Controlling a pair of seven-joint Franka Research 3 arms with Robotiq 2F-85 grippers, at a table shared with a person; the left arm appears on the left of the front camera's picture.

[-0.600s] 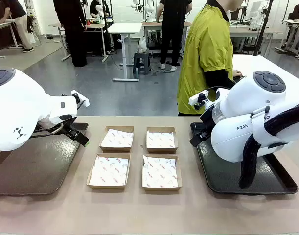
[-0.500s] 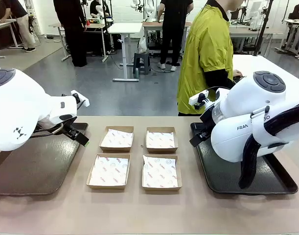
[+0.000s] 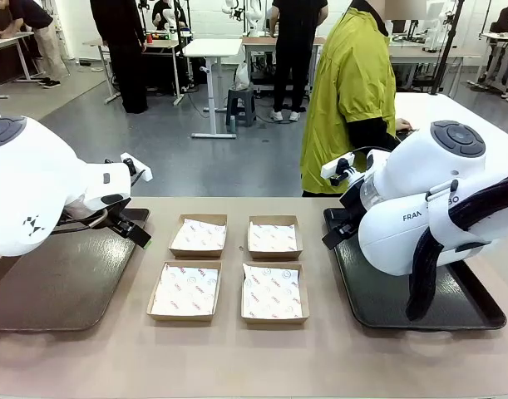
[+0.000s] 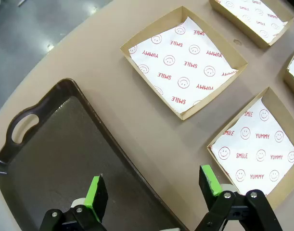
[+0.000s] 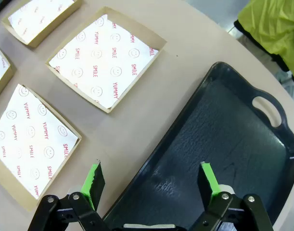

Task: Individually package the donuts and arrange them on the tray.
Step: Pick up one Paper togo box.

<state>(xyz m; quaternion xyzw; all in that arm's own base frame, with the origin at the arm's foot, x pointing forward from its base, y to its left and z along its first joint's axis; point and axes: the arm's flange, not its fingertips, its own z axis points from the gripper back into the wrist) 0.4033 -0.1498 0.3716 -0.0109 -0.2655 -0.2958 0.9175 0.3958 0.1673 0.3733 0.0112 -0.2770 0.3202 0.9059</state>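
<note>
Donuts: can't tell where they are or how they look. The four brown cardboard boxes (image 3: pixel 185 290) with smiley-print paper liners sit two-by-two mid-table, liners bare, likely staged for one donut each. The dark brown tray (image 3: pixel 54 291) and black tray (image 3: pixel 374 303) flank them, probably for finished packs. The left gripper (image 4: pixel 151 177) and right gripper (image 5: pixel 150 168) each hover over a tray edge, jaws spread wide, nothing held.

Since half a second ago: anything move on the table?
Nothing visibly changed. The left pincer and right pincer are open and empty as before; the four boxes, left tray and right tray lie where they were.
</note>
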